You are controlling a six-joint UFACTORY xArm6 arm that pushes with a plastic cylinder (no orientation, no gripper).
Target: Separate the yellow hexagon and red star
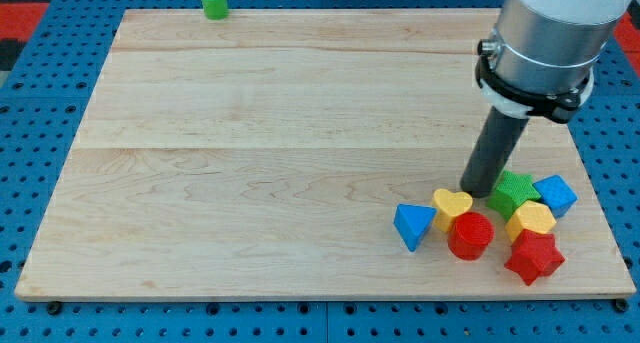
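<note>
The yellow hexagon [531, 221] lies near the board's lower right, touching the red star [533, 256] just below it. My tip [478, 190] stands on the board just left of the green star [513, 191] and just above the yellow heart [452, 205]. It is up and to the left of the yellow hexagon, not touching it. The rod hangs from the grey arm at the view's top right.
A red cylinder [470, 235] sits below the yellow heart, a blue triangle [413, 225] to its left. A blue block [555, 194] lies right of the green star. A green cylinder [213, 1] stands at the board's top edge [300, 12].
</note>
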